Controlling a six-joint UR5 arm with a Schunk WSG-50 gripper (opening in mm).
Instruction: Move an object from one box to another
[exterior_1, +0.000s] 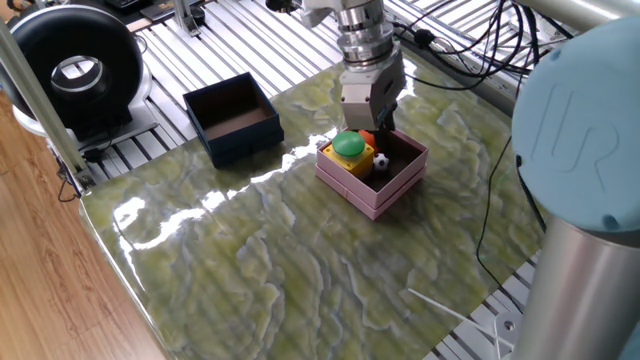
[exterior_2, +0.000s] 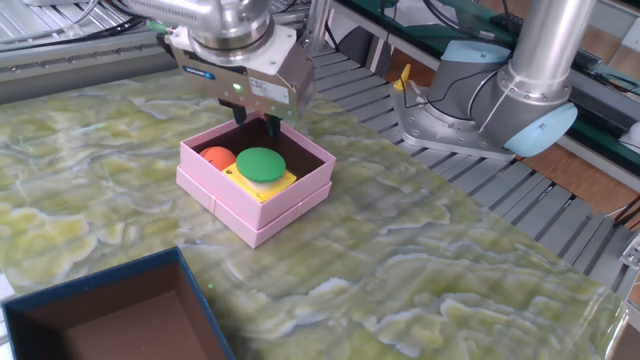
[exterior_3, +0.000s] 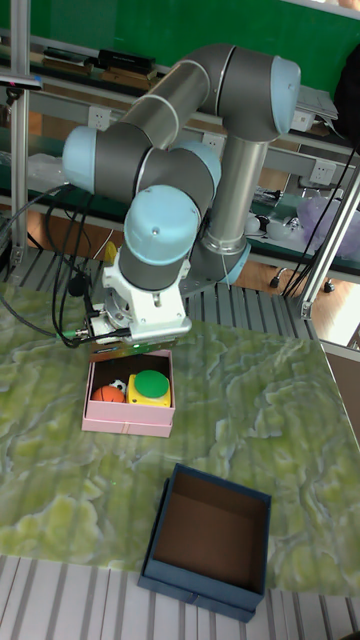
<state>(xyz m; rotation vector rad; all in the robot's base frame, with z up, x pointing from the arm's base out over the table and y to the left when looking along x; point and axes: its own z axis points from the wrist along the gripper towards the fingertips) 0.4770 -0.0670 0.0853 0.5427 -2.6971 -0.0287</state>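
The pale pink box holds a green-topped yellow block, an orange ball and a small black-and-white ball. In the other fixed view the block hides the small ball. My gripper hangs just above the pink box's far side, open, with nothing between its fingers. The dark navy box stands apart with nothing inside, its brown floor showing.
A round black device stands off the table's left corner on slatted metal. The arm's grey base and cables lie behind the table. A thin white stick lies near the table's front right edge.
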